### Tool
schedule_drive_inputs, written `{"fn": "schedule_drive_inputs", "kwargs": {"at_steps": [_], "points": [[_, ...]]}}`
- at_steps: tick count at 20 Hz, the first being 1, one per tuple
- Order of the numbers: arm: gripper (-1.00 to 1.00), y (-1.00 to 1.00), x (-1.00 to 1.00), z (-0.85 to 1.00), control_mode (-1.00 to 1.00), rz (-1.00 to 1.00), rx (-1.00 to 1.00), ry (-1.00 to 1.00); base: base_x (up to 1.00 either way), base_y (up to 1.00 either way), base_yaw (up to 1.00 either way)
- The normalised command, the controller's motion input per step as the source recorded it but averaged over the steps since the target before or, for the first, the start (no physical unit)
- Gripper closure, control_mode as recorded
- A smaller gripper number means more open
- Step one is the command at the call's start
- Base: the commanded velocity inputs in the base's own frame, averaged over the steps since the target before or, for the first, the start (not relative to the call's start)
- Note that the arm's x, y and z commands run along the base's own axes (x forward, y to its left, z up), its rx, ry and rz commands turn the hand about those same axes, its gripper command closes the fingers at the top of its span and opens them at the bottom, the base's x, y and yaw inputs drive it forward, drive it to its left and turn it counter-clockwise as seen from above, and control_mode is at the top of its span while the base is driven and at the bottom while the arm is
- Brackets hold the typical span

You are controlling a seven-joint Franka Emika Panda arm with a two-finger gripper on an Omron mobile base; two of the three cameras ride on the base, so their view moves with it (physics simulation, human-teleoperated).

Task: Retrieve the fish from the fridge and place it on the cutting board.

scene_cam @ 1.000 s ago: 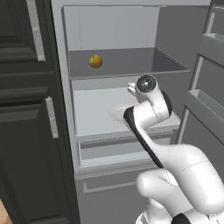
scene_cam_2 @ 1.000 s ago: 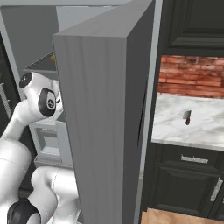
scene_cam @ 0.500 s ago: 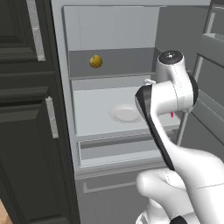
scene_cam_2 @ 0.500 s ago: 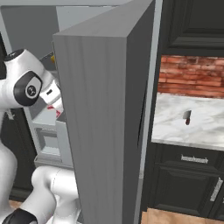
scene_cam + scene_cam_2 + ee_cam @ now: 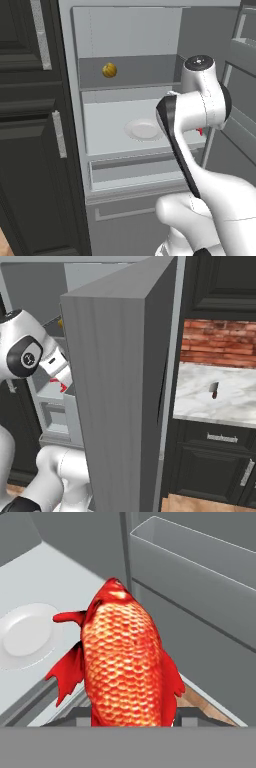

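Fridge (image 5: 135, 30) stands open, tall and light grey, with a pale interior, shelves and a drawer front below. Its door (image 5: 120, 396) swings out wide and takes up the middle of the right base view, with door bins visible from the hand camera. Dark panelled cabinets (image 5: 30, 150) with silver handles flank it on the left. To the right of the door runs a marble counter (image 5: 220, 391) under a red brick wall (image 5: 220, 341), with dark drawers beneath it and a small cleaver (image 5: 214, 390) lying on the marble.

On the middle shelf sits a round white plate (image 5: 143, 130), bare. On the shelf above it rests a yellow-brown ball-like fruit (image 5: 109, 70), near the left side.

Held off the shelf, to the right of the plate and in front of the open compartment, is the fish (image 5: 125, 667). In the hand view its long axis runs along the gripper (image 5: 132, 714), with one end between the fingers and the other pointing away toward the fridge interior; red fins spread to either side. The claw is spread wide around the fish's near end. From the base cameras just a sliver of red shows beside the wrist.
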Motion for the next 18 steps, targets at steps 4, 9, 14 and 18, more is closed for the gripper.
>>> {"fn": "schedule_drive_inputs", "kwargs": {"at_steps": [4,9,14,18], "points": [[1.0,0.0,-0.7,-0.12,-1.0,0.09,0.0,0.04,0.0,0.0,0.0],[1.0,0.07,-1.0,-0.24,-1.0,0.18,-0.01,0.06,0.0,0.0,0.0],[1.0,0.25,-0.89,-0.01,-1.0,0.19,-0.01,0.0,0.0,0.0,0.0],[1.0,0.01,-0.15,0.0,-1.0,0.03,0.0,-0.02,0.0,0.0,0.0]]}}
